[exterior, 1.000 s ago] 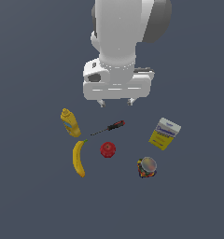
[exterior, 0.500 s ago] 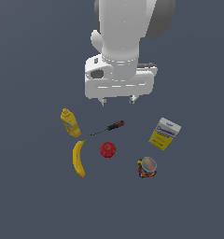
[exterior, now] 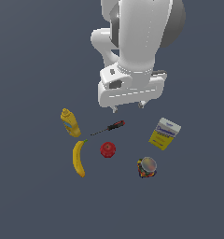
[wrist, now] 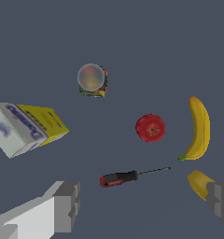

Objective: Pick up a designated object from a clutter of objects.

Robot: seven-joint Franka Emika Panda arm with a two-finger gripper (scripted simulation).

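Note:
The yellow and white carton with blue lettering lies on the grey floor at the exterior view's right; it also shows in the wrist view. My gripper hangs open and empty high above the floor, over the red-handled screwdriver, apart from the carton. In the wrist view the two fingers stand wide apart on either side of the screwdriver. The clutter also holds a mustard bottle, a banana, a red apple and a silver-topped can.
The items lie spread on a plain dark grey floor. The can lies nearest the carton, the apple and banana further off. The mustard bottle is partly hidden behind one finger in the wrist view.
The arm and gripper have shifted toward the exterior view's right, toward the carton's side. None of the objects has moved.

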